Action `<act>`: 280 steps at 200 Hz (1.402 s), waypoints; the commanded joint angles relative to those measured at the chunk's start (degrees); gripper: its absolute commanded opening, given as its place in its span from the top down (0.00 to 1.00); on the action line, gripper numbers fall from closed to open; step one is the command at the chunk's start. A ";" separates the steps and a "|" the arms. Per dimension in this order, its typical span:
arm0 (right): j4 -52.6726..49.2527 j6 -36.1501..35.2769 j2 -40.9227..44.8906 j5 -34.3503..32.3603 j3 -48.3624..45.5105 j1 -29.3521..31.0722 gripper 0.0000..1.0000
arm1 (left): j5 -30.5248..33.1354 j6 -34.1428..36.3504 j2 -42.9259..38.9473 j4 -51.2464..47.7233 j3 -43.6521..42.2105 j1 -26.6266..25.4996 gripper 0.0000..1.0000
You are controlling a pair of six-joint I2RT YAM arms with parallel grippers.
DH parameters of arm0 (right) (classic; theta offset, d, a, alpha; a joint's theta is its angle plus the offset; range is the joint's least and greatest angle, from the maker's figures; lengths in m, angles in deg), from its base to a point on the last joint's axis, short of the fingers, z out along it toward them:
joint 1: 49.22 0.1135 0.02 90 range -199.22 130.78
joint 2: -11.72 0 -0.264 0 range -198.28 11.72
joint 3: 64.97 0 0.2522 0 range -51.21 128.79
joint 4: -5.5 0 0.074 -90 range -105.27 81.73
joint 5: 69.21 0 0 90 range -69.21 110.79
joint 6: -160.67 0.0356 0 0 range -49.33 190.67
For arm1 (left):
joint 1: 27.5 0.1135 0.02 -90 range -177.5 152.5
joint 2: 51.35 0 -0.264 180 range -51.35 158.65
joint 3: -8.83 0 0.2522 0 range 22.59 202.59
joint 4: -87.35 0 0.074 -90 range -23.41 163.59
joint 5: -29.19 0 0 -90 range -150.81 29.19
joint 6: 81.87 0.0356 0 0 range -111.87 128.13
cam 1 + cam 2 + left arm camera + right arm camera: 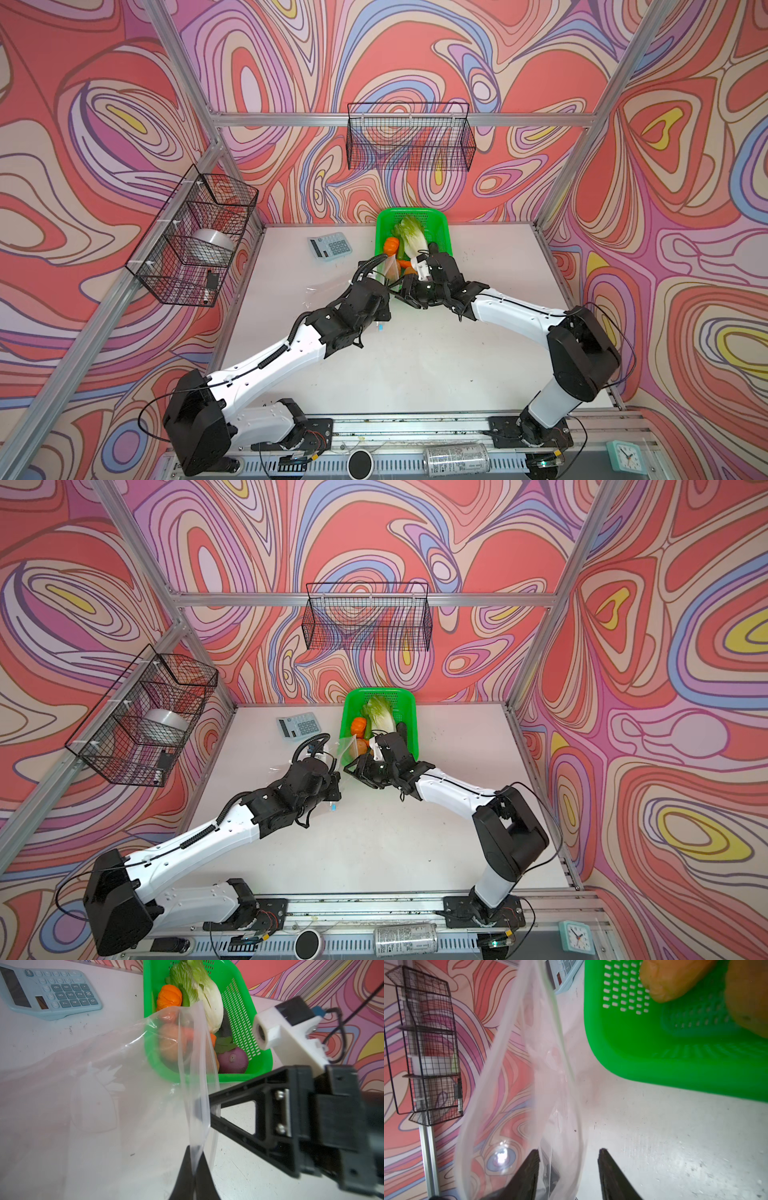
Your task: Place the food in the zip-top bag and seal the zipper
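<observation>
- Grip: left gripper (194,1169) shut on zip-top bag (104,1084) edge.
- Right gripper (569,1153): jaws parted, bag film between.
- Food (411,239): in green basket (382,226), centre of a top view.

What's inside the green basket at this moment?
Visible in the green basket: napa cabbage, orange pumpkin, purple onion, a dark vegetable, a carrot tip. The clear bag covers one corner, blurring tan and orange shapes behind it; whatever lies under the pile is hidden.
</observation>
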 commanded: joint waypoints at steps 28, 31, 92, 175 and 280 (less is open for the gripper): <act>1.06 1.30 1.13 -2.64 -0.14 0.11 1.00 | 1.43 -1.03 -1.01 1.88 -1.36 0.21 1.00; 0.90 1.15 1.35 -2.84 -0.15 0.11 1.00 | 1.45 -0.94 -0.78 1.68 -1.12 0.31 0.99; -3.09 -2.32 1.91 -4.78 2.70 1.78 1.00 | 1.22 1.90 5.91 -3.37 4.49 2.17 0.39; -8.98 -7.60 4.18 -9.16 3.96 2.13 1.00 | 0.03 7.68 12.75 -10.15 10.19 3.66 0.63; -20.36 -12.60 -0.02 -20.56 8.03 1.27 1.00 | 7.92 12.53 8.11 -14.83 12.86 4.88 1.00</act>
